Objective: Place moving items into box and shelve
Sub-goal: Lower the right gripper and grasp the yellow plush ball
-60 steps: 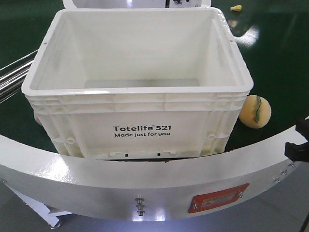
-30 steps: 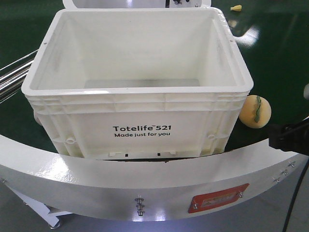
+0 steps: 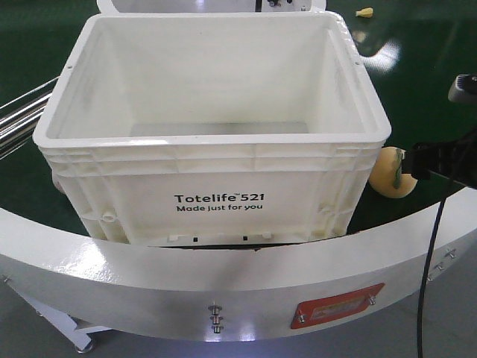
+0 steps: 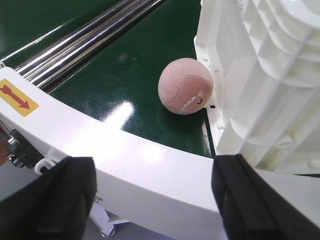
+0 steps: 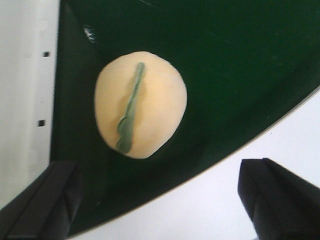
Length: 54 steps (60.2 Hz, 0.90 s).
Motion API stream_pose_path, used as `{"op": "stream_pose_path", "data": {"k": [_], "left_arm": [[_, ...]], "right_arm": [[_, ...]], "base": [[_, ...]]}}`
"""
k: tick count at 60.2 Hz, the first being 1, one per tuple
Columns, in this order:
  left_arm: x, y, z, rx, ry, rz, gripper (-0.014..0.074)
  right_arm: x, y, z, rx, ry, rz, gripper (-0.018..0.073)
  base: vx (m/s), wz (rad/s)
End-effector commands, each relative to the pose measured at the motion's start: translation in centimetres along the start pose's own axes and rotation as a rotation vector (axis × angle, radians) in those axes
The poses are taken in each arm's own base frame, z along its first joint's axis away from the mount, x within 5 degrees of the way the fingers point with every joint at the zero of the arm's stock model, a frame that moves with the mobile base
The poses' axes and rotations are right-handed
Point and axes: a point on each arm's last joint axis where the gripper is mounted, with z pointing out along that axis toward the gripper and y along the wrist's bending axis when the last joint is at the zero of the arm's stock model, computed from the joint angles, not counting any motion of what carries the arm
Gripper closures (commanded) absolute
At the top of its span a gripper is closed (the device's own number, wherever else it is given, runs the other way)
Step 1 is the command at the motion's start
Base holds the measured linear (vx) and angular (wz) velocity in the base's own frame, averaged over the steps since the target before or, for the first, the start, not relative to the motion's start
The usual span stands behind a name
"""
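Your right pincer (image 5: 160,207) stands wide apart. Only its two black fingers (image 5: 40,202) show, cut off at the bottom corners of its wrist view. The yellow fruit (image 5: 141,103) lies just ahead of it on the green belt (image 5: 240,60), roughly centred between the fingers and touched by neither. It is pale yellow-orange, rounded and slightly egg-shaped, with a green stripe down its length that widens toward the pincer. To the pincer's left of it stands the white box (image 5: 25,75). In the front view the dark pincer overlaps the fruit's right side, so its fingertips are hard to make out there. Your left pincer (image 4: 155,200) is also spread wide, its blurred fingers (image 4: 50,200) cropped by the frame. The reddish ball (image 4: 185,86) sits well ahead of it, beyond the white curved rail (image 4: 150,165) and a little to its right. It is dull pinkish-brown with stitched seams and a tiny dark mark. It lies close against the box's ribbed wall, but you cannot tell whether it touches. From the front the box hides almost all of this ball, and the near wall hides part of the box's floor. A small yellow thing (image 3: 364,12) far beyond the box is too small to tell.
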Motion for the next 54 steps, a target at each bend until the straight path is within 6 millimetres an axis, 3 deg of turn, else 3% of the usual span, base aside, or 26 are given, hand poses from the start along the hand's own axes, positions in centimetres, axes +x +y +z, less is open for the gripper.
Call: {"op": "stream_pose_path", "data": {"k": [1, 19, 31, 40, 54], "left_arm": [[-1.3, 0.0, -0.3, 0.003, -0.083, -0.005, 0.002], [-1.3, 0.0, -0.3, 0.005, -0.084, -0.006, 0.002], [-1.3, 0.0, -0.3, 0.004, -0.086, -0.006, 0.002], [-1.4, 0.0, -0.3, 0.004, -0.092, -0.006, 0.002], [-1.4, 0.0, -0.3, 0.004, -0.092, -0.005, 0.002]], "right_arm": [[-2.2, -1.0, 0.4, -0.023, -0.063, -0.003, -0.0113], [-4.7, -0.7, 5.9, -0.137, -0.069, -0.039, -0.0106], [-4.3, -0.8, 8.9, -0.137, -0.037, -0.048, -0.0086], [-3.8, -0.7, 9.6, -0.151, 0.007, -0.066, -0.0027], [-3.6, -0.6, 9.6, -0.16, 0.026, -0.07, 0.0192]], "base": [[0.0, 0.0], [0.0, 0.0], [0.0, 0.0], [0.0, 0.0], [0.0, 0.0]]}}
